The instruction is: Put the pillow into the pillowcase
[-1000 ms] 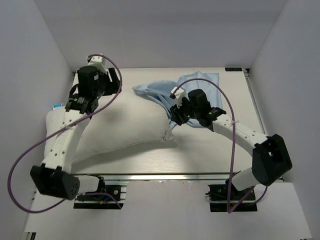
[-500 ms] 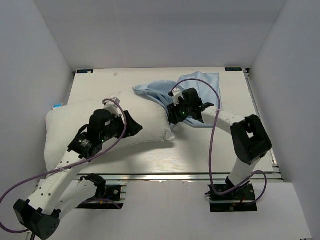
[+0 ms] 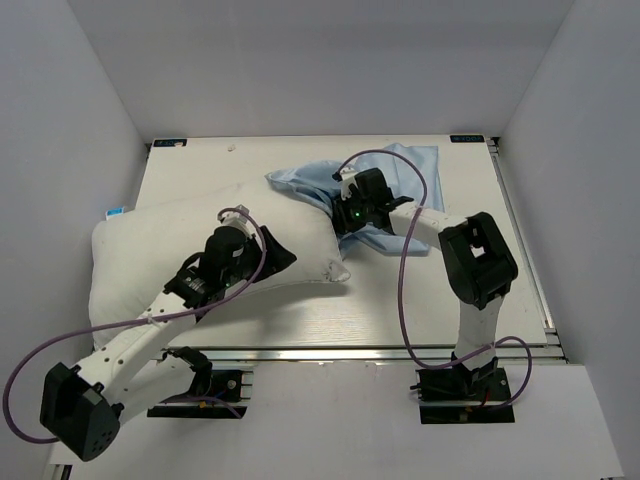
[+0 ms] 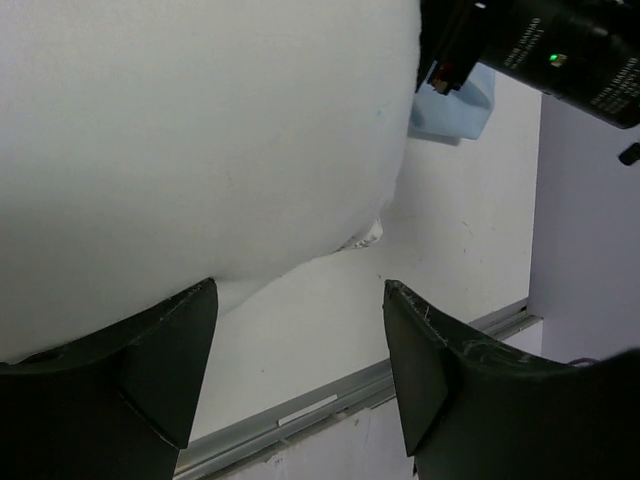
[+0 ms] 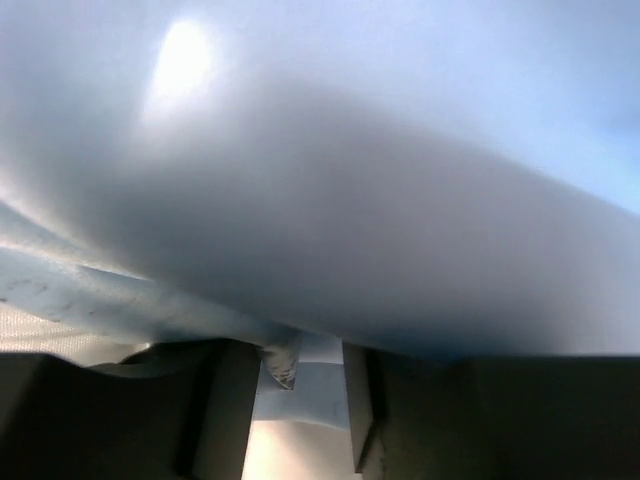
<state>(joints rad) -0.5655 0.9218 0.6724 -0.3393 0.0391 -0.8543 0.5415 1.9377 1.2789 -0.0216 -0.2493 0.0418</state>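
Note:
The white pillow (image 3: pixel 150 250) lies across the left half of the table; it fills the upper left of the left wrist view (image 4: pixel 200 130). The light blue pillowcase (image 3: pixel 305 183) lies crumpled at the back centre, against the pillow's right end. My left gripper (image 3: pixel 280 255) is open and empty above the pillow's near right edge, with its fingers (image 4: pixel 170 350) wide apart. My right gripper (image 3: pixel 343 218) is at the pillowcase's near edge. In the right wrist view blue fabric (image 5: pixel 350 180) drapes over it and a fold sits between its nearly closed fingers (image 5: pixel 225 400).
The white table (image 3: pixel 420 300) has a metal rail (image 3: pixel 350 351) along its near edge and walls on three sides. A small blue label (image 3: pixel 115 212) sticks out at the pillow's far left corner. The right arm's elbow (image 3: pixel 478 260) rises over the table's right half.
My left arm has swung from the back left corner down to the pillow's near right edge. The right arm's elbow has folded inward and back. The right gripper stays at the pillowcase.

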